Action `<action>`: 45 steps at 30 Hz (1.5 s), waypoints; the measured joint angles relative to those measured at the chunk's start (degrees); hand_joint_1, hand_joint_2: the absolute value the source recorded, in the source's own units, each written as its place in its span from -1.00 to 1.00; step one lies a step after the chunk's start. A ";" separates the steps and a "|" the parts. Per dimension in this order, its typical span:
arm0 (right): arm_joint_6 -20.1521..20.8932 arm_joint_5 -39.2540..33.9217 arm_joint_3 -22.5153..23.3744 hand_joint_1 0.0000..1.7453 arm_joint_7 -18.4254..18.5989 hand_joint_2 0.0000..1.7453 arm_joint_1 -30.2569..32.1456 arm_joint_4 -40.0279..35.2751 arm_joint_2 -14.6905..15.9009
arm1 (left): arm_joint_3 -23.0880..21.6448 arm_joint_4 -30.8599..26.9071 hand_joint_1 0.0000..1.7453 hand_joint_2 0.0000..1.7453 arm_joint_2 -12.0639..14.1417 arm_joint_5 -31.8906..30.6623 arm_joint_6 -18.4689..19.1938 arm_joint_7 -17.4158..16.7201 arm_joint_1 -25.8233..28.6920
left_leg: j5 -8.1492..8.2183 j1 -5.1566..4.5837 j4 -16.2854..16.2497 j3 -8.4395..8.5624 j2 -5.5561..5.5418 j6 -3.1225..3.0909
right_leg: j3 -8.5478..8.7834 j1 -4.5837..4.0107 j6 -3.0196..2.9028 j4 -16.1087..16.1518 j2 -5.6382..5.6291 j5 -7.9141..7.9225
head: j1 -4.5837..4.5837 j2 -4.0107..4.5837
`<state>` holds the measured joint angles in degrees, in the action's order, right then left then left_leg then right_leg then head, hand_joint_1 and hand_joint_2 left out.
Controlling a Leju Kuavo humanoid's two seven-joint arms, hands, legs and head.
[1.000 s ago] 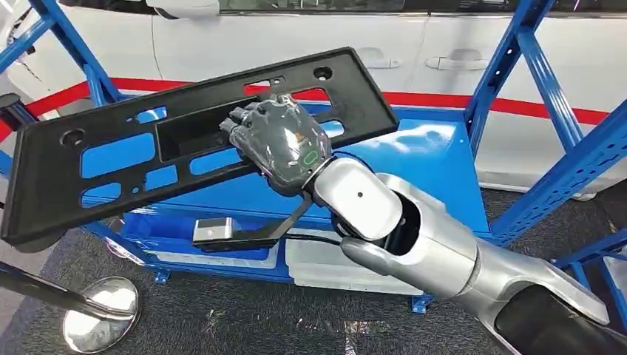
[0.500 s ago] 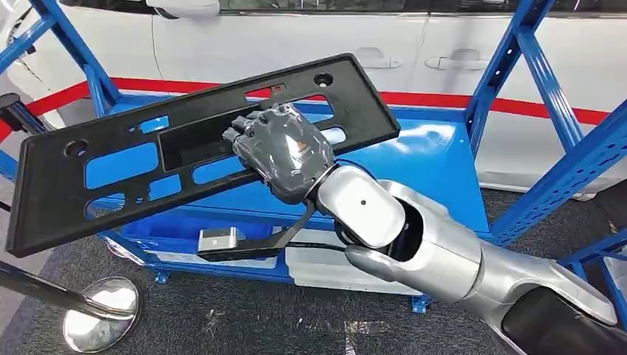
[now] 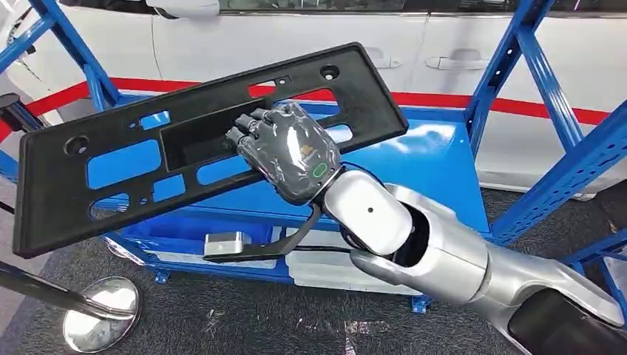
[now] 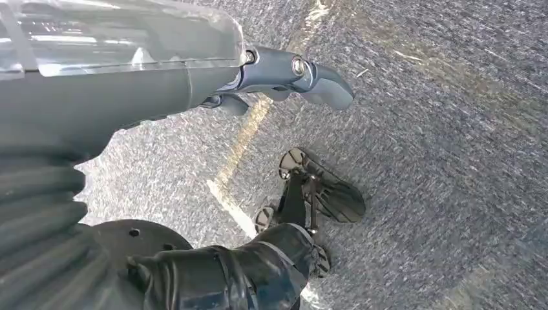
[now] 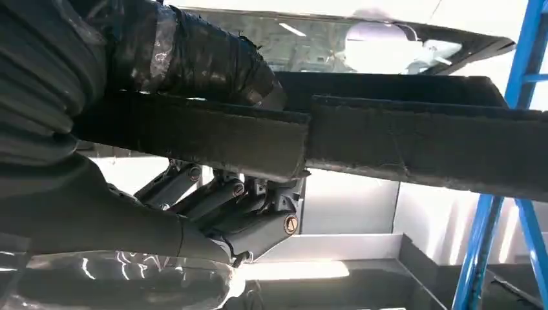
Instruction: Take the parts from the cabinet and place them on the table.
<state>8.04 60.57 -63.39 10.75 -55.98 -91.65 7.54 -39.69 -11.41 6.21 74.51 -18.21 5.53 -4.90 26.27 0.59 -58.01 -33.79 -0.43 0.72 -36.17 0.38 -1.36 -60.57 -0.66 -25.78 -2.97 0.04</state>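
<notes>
Head view — right hand grips long black panel mid-span; looks stiff, light, unwieldy — left hand hangs empty, fingers apart.

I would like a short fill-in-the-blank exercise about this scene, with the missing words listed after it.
1. The black panel is held by the robot's ____ hand.
2. The rack behind the panel is painted ____.
3. The left hand hangs above the ____ and holds nothing.

Missing words: right; blue; floor
</notes>
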 joint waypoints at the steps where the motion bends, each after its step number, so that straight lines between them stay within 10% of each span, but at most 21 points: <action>1: -0.06 0.00 0.00 1.00 0.00 1.00 0.08 -0.15 0.13 | 0.00 0.00 -1.00 1.00 0.00 -0.07 0.02 0.00 0.00 | 0.00 0.00 0.00 0.00 0.00 0.00 | 0.00 0.00 0.00 0.00 0.00 0.00 | 0.00 0.00; 19: -0.94 -0.04 0.07 1.00 -0.28 1.00 2.24 -0.44 0.98 | 0.00 0.00 -1.00 1.00 0.94 -1.20 -0.11 0.15 -0.15 | -0.67 0.19 0.83 0.54 0.07 -1.39 | 0.65 -0.12 0.87 0.95 -0.04 0.48 | -0.05 0.00; 23: -1.20 0.07 0.15 1.00 -0.33 1.00 2.58 -0.44 1.31 | 0.00 0.00 -1.00 1.00 0.94 -1.62 -0.07 0.24 -0.26 | -1.53 0.94 2.20 1.14 0.51 -1.61 | -3.72 0.46 2.06 -9.95 0.16 -6.60 | 0.50 0.00; 25: -1.20 0.11 0.15 1.00 -0.33 1.00 3.28 -0.41 1.53 | 0.00 0.00 -1.00 1.00 0.92 -1.68 -0.07 0.15 -0.22 | -1.51 1.26 2.10 0.95 0.51 -1.52 | -6.01 1.07 2.76 -15.15 0.18 -7.59 | 0.50 0.00; 28: -1.22 0.11 0.15 1.00 -0.33 1.00 3.40 -0.41 1.64 | 0.00 0.00 -1.00 1.00 0.90 -1.68 -0.07 0.15 -0.20 | -0.99 2.51 0.90 0.55 0.43 -0.31 | -0.42 2.27 4.29 -4.77 0.57 -1.19 | 0.52 0.00; 29: -1.22 0.13 0.15 1.00 -0.33 1.00 3.39 -0.41 1.64 | 0.00 0.00 -1.00 1.00 0.94 -1.70 -0.07 0.15 -0.24 | -0.58 2.91 0.11 0.25 0.42 0.38 | 1.34 2.56 5.05 -0.77 0.62 -1.31 | 0.55 0.00; 35: -1.25 0.15 0.15 1.00 -0.46 1.00 3.37 -0.41 1.84 | -0.02 0.07 -1.00 1.00 1.22 -1.70 -0.15 0.04 -0.16 | -0.27 2.89 -1.13 -1.41 0.21 2.63 | -0.03 1.77 0.73 -1.78 -0.24 -1.22 | 0.63 0.00; 39: -1.25 0.15 0.15 1.00 -0.48 1.00 3.50 -0.41 1.88 | -0.04 0.07 -1.00 1.00 1.22 -1.79 -0.31 -0.53 -0.26 | 9.37 1.94 -15.83 -6.54 0.33 1.74 | -1.09 0.62 -0.72 -1.50 -0.05 -0.06 | 0.00 0.00; 41: -1.25 0.17 0.13 1.00 -0.48 1.00 3.77 -0.39 1.88 | -0.04 0.07 -1.00 1.00 1.22 -1.84 -0.44 -0.70 -0.23 | 8.99 1.23 -17.42 -6.03 0.33 0.94 | -1.69 -0.27 -1.26 -1.51 -0.03 0.44 | 0.04 0.00; 43: -1.25 0.20 0.15 1.00 -0.48 1.00 3.75 -0.39 1.88 | -0.04 0.07 -1.00 1.00 1.22 -1.84 -0.44 -0.72 -0.26 | 5.35 0.29 -10.02 -1.17 0.31 -0.59 | -2.11 -0.98 -1.54 -1.50 -0.06 0.95 | 0.02 0.00; 45: -1.25 0.20 0.13 1.00 -0.48 1.00 3.71 -0.39 1.88 | -0.04 0.07 -1.00 1.00 1.22 -1.84 -0.44 -0.72 -0.29 | 4.57 0.03 -7.86 0.21 0.29 -1.01 | -2.16 -1.10 -1.55 -1.50 -0.08 1.04 | 0.04 0.00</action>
<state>6.80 60.76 -63.25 10.27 -52.27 -92.04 9.42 -39.74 -11.34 7.43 72.67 -18.64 4.81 -5.19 30.84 0.63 -65.87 -33.58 -0.14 -0.29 -38.32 -0.72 -2.90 -62.06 -0.74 -24.74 -2.93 0.04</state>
